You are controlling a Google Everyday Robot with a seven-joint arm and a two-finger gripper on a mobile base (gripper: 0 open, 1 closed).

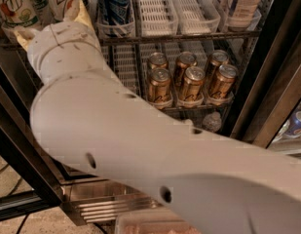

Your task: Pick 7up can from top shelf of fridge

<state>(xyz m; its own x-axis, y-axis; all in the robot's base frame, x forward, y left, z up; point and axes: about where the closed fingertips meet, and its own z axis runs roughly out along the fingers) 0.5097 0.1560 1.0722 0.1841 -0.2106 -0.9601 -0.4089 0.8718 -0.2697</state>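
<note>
Tall white 7up cans point(11, 6) with green lettering stand at the far left of the top shelf point(179, 36), a wire rack with a steel front rail, inside the fridge point(267, 87). My gripper point(48, 23) is at the top left, just in front of and slightly below these cans, seen from behind. Its cream fingers point(78, 12) are spread apart and hold nothing. My thick white arm point(140, 150) runs from lower right to the gripper and hides the left part of the lower shelves.
A blue Pepsi can point(115, 4) stands right of the 7up cans. White slotted lane trays point(157, 9) and a white bottle point(242, 1) fill the rest of the top shelf. Bronze cans point(191, 79) stand on the shelf below. The ribbed base grille point(103, 206) is at the bottom.
</note>
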